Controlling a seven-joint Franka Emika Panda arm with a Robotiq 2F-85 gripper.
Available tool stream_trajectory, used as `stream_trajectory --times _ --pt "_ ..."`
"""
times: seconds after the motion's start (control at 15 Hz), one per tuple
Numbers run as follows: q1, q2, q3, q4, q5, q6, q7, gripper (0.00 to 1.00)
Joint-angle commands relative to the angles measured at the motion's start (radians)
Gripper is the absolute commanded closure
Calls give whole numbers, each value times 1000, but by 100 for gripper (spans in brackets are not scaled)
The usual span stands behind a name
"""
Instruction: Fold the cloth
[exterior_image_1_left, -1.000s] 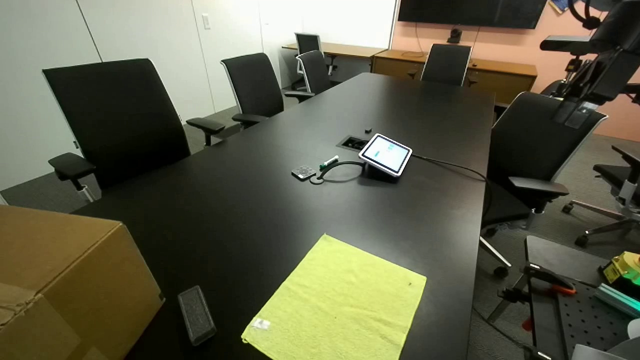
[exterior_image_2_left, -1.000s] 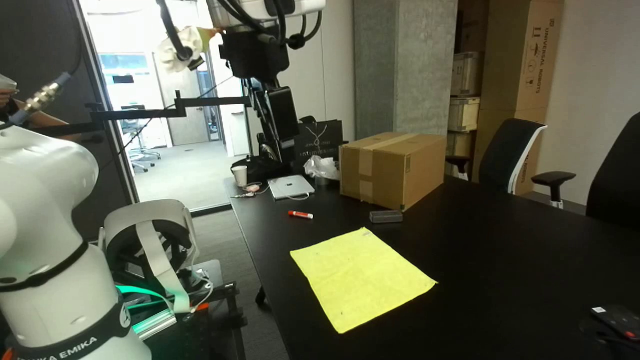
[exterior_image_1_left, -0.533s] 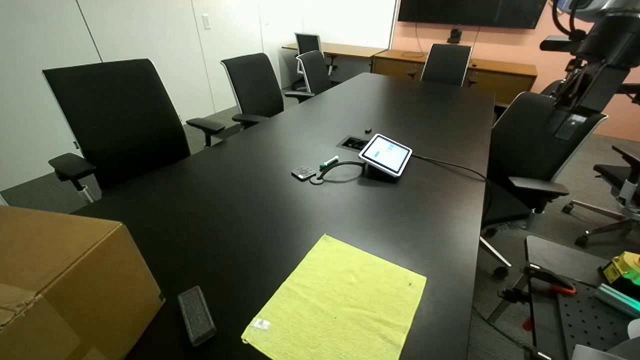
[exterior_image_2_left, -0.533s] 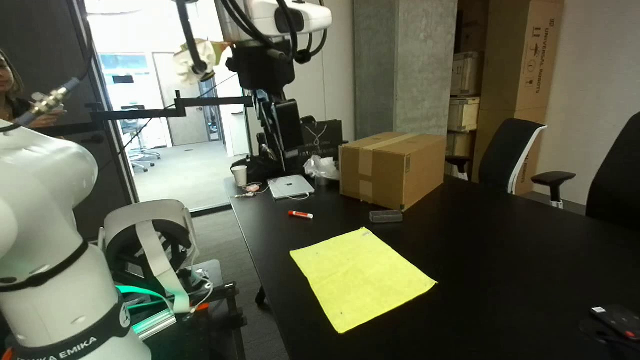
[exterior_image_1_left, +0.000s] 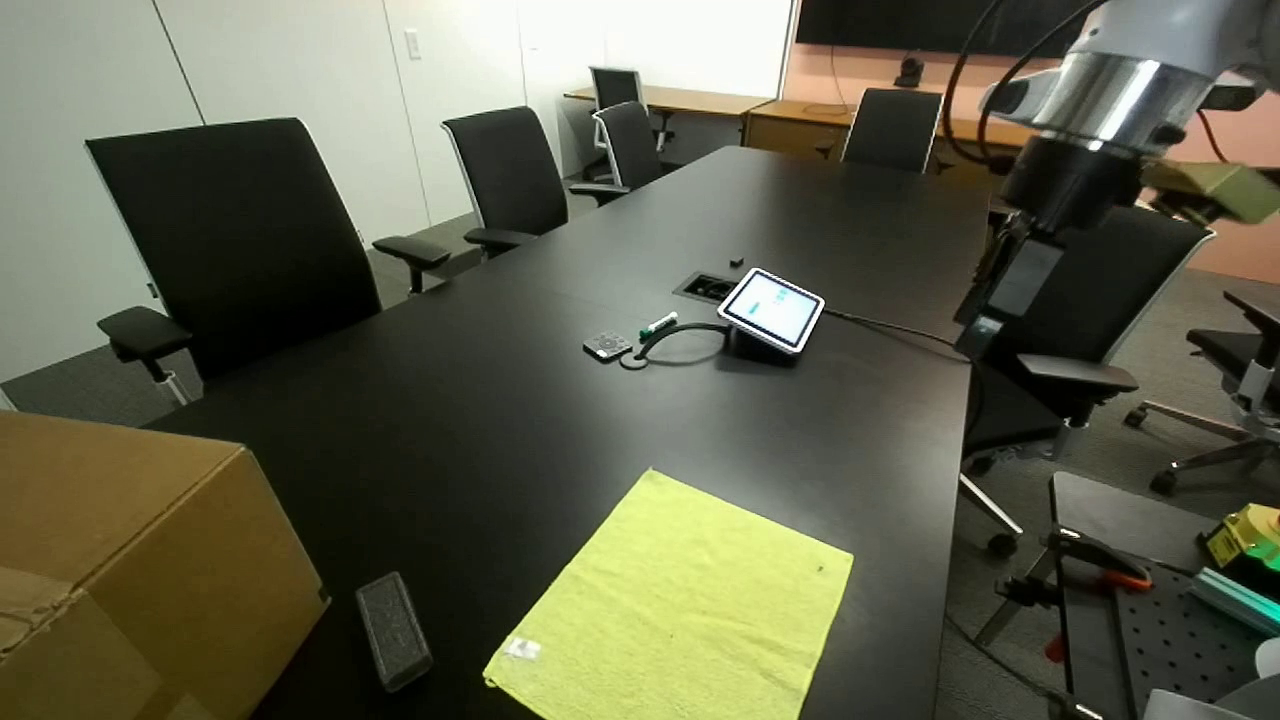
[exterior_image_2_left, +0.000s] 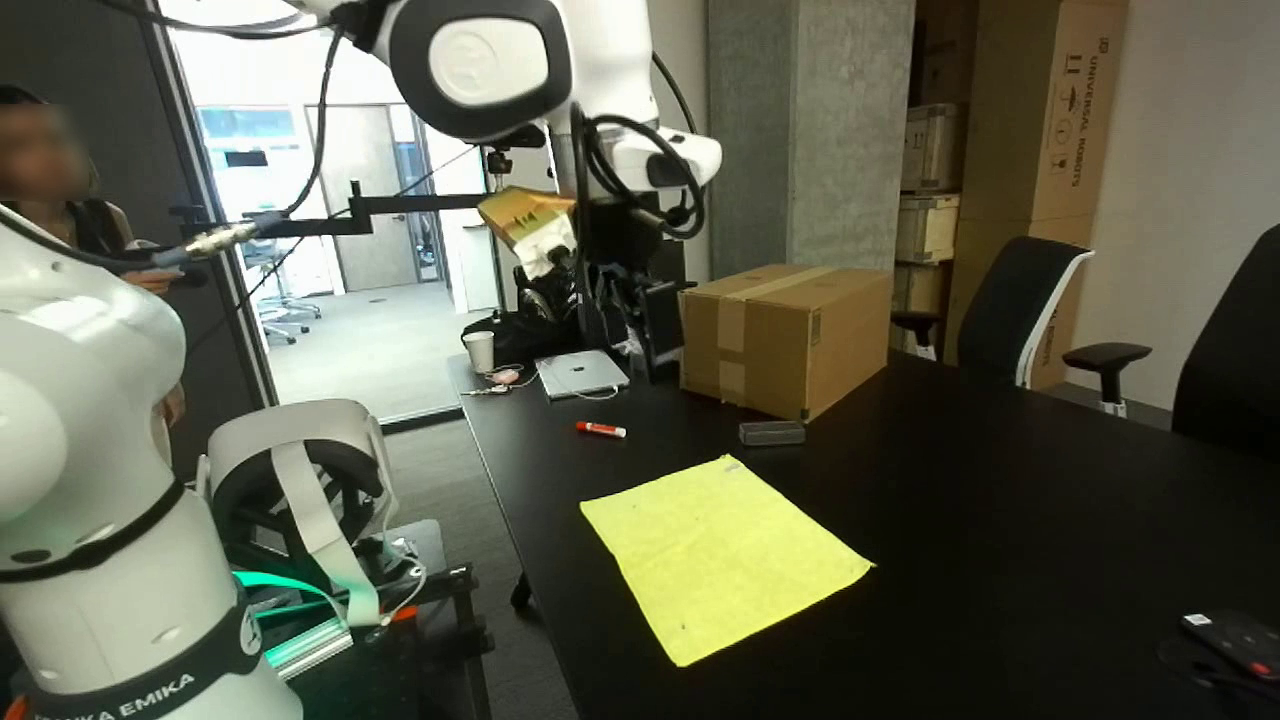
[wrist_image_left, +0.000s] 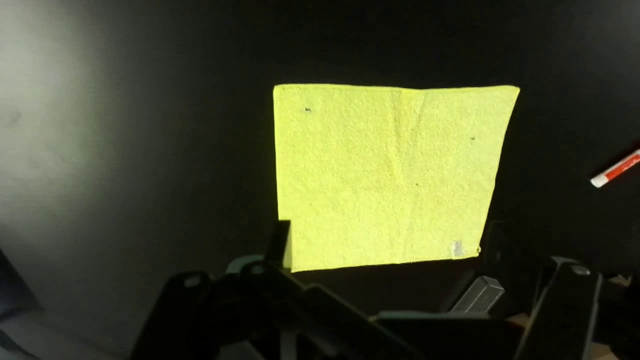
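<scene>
Yellow cloth (exterior_image_2_left: 725, 560), lying flat on the black desk (exterior_image_1_left: 480, 430), all four corners out! No fold showing, just faint creases, so I'd call this the very start: grasping an edge, carrying it over, laying it down, all look left to do. And the pincer (wrist_image_left: 387, 242)? Jaws standing wide apart, gripping nothing, well away from the cloth. Now the lettering in an exterior view: UNIVERSAL ROBOTS on the tall carton (exterior_image_2_left: 1040, 190), EMIKA on the arm's base (exterior_image_2_left: 160, 640), an apple mark on the laptop (exterior_image_2_left: 590, 380). The cloth's pale tag (wrist_image_left: 457, 248)? Unreadable from here.
</scene>
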Motion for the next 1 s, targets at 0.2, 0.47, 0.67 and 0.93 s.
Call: stream_trajectory --times 0.2,0.47,0.67,0.93 --pt "34 313 67 61 132 240 107 0" --pt "26 461 100 87 155 292 164 0" --pt "19 543 114 88 156 355 174 0" --pt "11 666 144 92 252 474 104 0"
